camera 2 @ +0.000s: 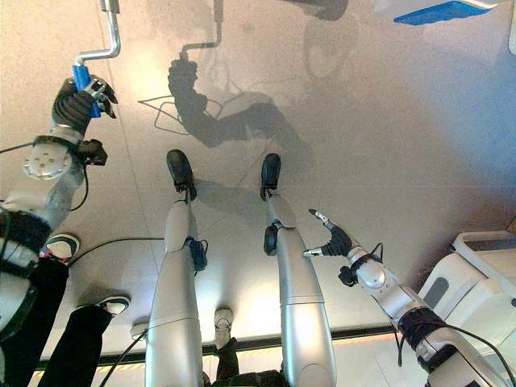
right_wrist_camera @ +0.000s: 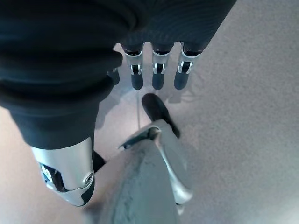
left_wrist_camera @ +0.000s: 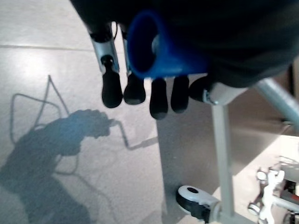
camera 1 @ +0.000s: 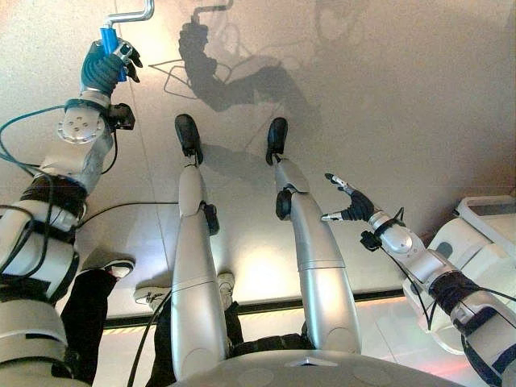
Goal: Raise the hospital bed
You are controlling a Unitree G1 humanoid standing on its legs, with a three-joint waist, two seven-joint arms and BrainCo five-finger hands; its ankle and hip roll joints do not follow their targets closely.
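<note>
The crank (camera 1: 131,14) and blue bed corner (camera 2: 439,11) are cut off.

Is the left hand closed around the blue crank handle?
Yes: left hand fingers curl round the blue handle.

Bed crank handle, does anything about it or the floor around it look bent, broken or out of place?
Nothing stands out. The left hand has its fingers curled round the blue grip of the metal crank, which looks intact. The right hand hangs open over the floor.
</note>
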